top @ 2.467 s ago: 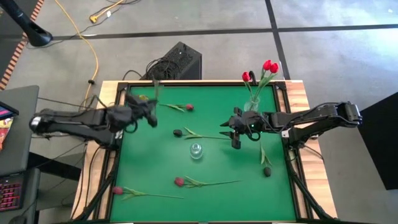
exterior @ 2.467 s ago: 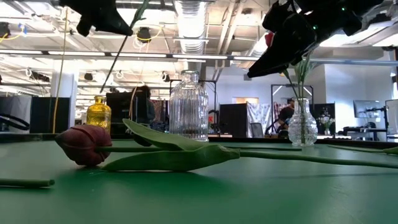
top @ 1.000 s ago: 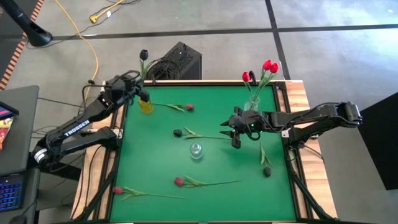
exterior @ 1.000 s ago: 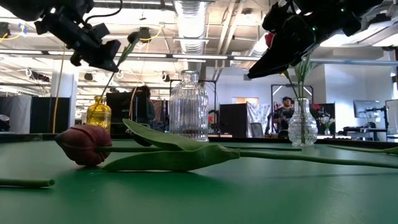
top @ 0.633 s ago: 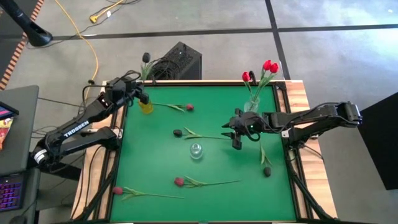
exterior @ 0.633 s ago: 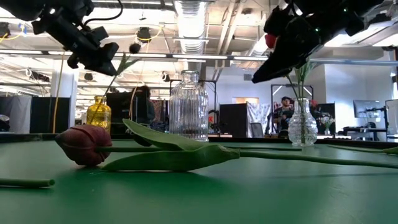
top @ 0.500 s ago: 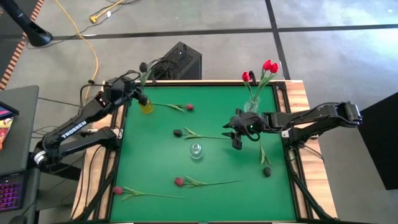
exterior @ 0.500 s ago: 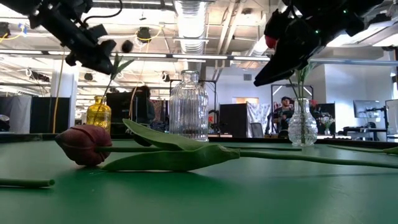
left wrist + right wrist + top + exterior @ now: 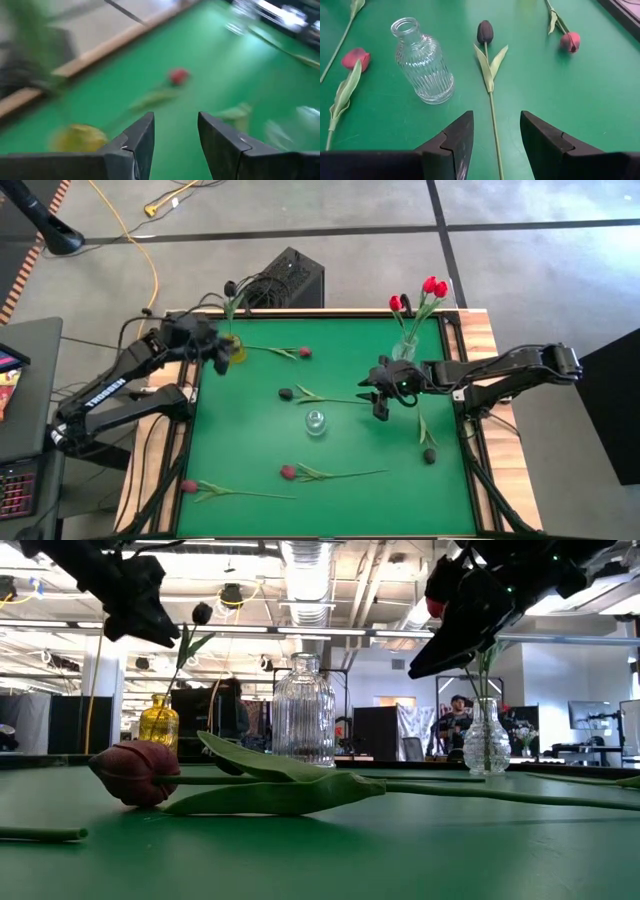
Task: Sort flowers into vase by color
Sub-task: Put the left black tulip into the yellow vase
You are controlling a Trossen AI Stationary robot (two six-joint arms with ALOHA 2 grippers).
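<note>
A near-black tulip stands with its stem in the small yellow vase at the far left; its head shows in the low view. My left gripper is open and empty just left of that vase. My right gripper is open and empty, raised over the stem of another near-black tulip that lies flat on the mat; the stem runs between its fingers without touching. Red tulips stand in a clear vase at the far right.
A ribbed clear vase stands mid-table and shows in the right wrist view. Loose tulips lie flat: crimson, crimson, red, near-black. Raised wooden edges frame the green mat.
My left gripper has let go of the near-black tulip's stem and drawn back toward the table's left edge. The tulip stays standing in the yellow vase, its head leaning toward the far edge.
</note>
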